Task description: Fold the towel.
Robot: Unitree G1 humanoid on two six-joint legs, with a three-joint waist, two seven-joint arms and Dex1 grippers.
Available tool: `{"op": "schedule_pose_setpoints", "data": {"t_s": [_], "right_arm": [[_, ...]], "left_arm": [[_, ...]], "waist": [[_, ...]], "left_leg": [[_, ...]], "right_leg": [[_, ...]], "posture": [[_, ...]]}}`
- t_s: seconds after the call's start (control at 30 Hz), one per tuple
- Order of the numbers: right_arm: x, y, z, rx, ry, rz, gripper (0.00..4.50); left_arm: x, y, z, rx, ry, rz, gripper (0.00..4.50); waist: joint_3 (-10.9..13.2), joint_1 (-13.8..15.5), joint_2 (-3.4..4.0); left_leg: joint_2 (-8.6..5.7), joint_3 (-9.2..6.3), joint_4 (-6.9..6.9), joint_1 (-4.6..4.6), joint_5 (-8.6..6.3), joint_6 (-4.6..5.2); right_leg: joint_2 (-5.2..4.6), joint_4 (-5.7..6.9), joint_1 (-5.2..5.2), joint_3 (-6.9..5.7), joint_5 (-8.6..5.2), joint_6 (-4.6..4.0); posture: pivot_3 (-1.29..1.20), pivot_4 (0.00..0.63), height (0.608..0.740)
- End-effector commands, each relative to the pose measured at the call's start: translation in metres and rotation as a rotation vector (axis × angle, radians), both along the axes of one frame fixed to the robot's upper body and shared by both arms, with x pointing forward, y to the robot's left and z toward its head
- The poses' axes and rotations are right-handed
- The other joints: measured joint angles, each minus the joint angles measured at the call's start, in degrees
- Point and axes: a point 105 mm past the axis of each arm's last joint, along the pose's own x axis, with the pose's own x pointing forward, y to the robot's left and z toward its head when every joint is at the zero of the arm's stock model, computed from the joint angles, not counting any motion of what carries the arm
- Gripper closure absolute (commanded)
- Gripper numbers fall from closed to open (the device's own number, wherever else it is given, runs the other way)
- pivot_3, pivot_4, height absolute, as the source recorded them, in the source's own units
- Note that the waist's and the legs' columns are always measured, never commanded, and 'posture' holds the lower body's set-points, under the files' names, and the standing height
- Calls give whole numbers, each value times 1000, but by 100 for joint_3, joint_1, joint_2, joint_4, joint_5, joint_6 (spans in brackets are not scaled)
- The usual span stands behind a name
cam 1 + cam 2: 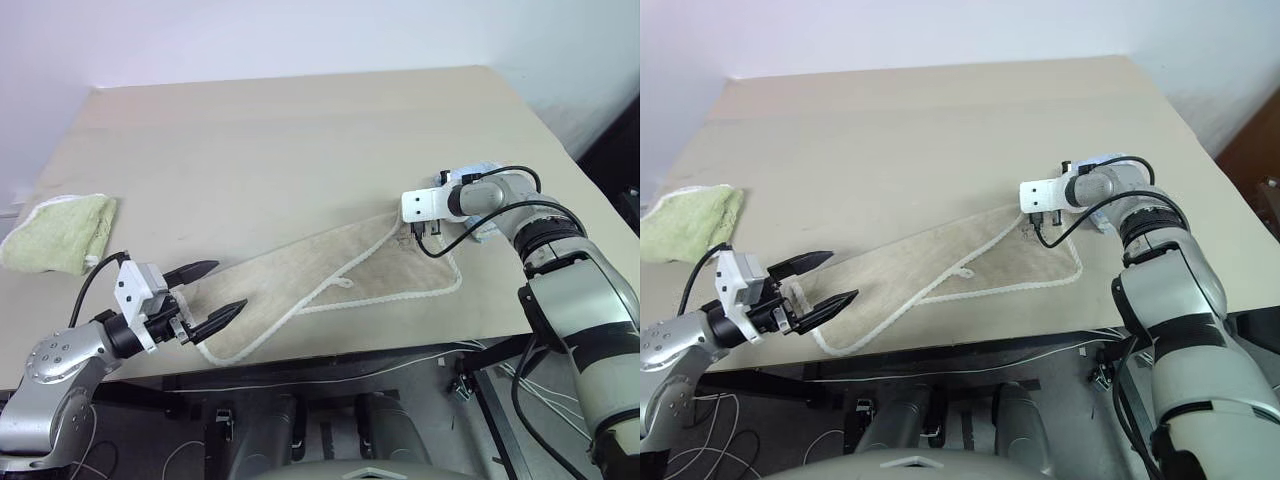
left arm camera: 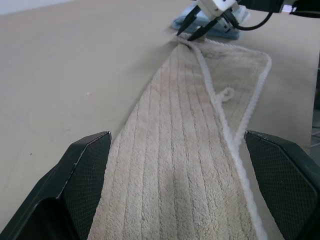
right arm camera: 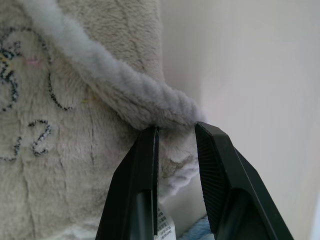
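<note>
Beige ribbed towel (image 1: 330, 280), corded white edge, stretched on tan bench (image 1: 300, 150); right pincer (image 3: 176, 132) opens at its corner, left pincer (image 1: 208, 290) wide over the opposite end.

Head pair looked down over the table (image 1: 300, 130); both wrist cameras faced the towel (image 2: 185, 150), right one far closer

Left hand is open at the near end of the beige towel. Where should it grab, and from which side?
Probably the near corner of the beige towel, at its corded white edge. Come in level from the table's front edge, along the towel's length: the strip lies flat between the left hand's open fingers, and the right hand is opening at the far corner.
</note>
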Motion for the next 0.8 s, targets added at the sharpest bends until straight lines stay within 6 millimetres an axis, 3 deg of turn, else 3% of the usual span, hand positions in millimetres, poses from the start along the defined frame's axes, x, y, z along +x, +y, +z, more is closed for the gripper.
{"op": "schedule_pose_setpoints", "data": {"t_s": [0.03, 0.23, 0.33, 0.63, 0.8], "right_arm": [[2, -2, 28, -17, -26, 24, 2936], [1, 14, 39, -53, -55, 118, 1064], [2, 10, 33, -207, -56, 143, 112], [8, 27, 33, -417, -129, 241, 112], [9, 36, 27, -470, -129, 270, 112]], "left_arm": [[-4, 3, 5, 11, -47, 7, 0], [-6, 2, 2, 6, -46, 10, 0], [-6, 2, 1, 7, -47, 9, 0], [-11, 0, -3, 10, -41, 24, 0], [-15, -9, 6, 3, -47, 38, 0]], "waist": [[0, -29, 1], [1, -88, 2], [5, -96, 9], [8, -94, 13], [9, -81, 15]], "left_leg": [[0, 0, -1, 0, 0, 0], [0, 0, -3, 0, 0, 0], [0, 0, -4, 2, 0, 0], [0, 0, -7, 3, 3, -5], [1, 0, -11, 3, 6, -10]], "right_leg": [[0, 0, 0, 0, 0, 0], [0, -1, 2, 0, 0, 1], [2, 3, 0, 1, 0, 1], [5, 6, -16, 1, 0, 0], [7, 13, -15, 2, 0, 0]], "posture": [[0, 150, 740], [0, 150, 740], [0, 150, 740], [0, 150, 740], [0, 150, 740]]}}
